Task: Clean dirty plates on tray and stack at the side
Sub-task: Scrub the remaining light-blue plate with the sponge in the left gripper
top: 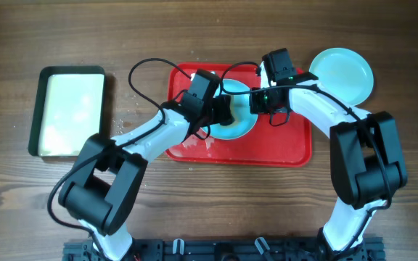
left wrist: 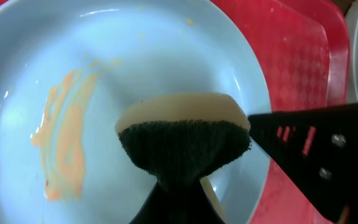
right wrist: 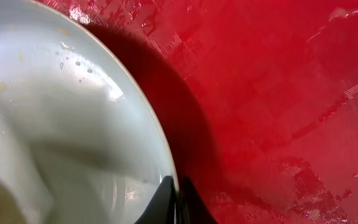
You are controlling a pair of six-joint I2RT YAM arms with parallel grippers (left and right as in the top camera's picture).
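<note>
My left gripper (left wrist: 180,186) is pinching a yellow sponge (left wrist: 185,127) with its dark scouring face toward the camera. It hangs over the light blue plate (left wrist: 135,56), just beside an orange smear (left wrist: 64,149). My right gripper (right wrist: 178,200) is pressed together on that plate's rim, on the side toward the red tray's (top: 289,145) right end. The plate lies mid-tray. A second pale plate (top: 342,74) sits off the tray's far right corner, and a black-rimmed tray (top: 70,72) is well to its left.

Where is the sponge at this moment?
Left wrist view: the sponge is pinched in the left gripper, over the light blue plate on the red tray, beside the orange smear.
</note>
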